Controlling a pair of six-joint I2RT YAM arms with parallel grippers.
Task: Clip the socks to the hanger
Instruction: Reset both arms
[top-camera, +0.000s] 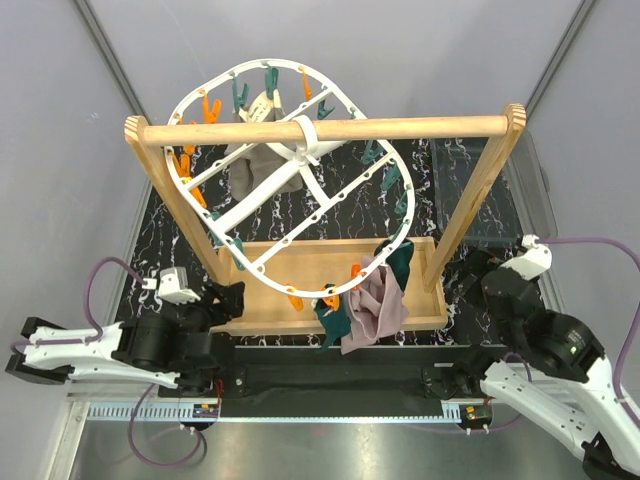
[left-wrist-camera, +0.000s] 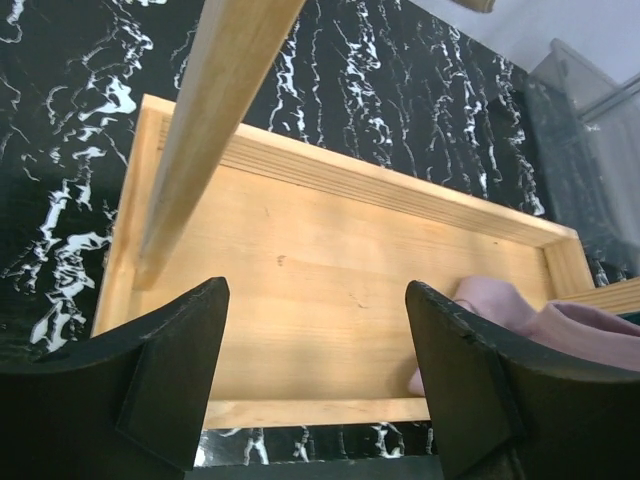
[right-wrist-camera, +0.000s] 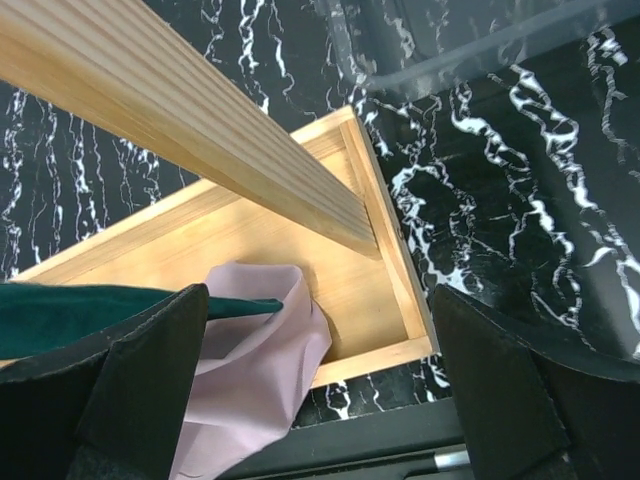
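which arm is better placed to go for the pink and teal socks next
right, probably: the right claw is open and looks straight onto the pink sock and teal sock, while the left claw sees the pink one only at its view's edge

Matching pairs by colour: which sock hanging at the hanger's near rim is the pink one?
The mauve sock in the middle, pale and broad, flanked by dark teal socks.

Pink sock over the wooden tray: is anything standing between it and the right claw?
Nothing visible blocks it. In the right wrist view the pink sock shows plainly between the fingers of the open right gripper. The stand's wooden post comes down into the tray close beside that path.
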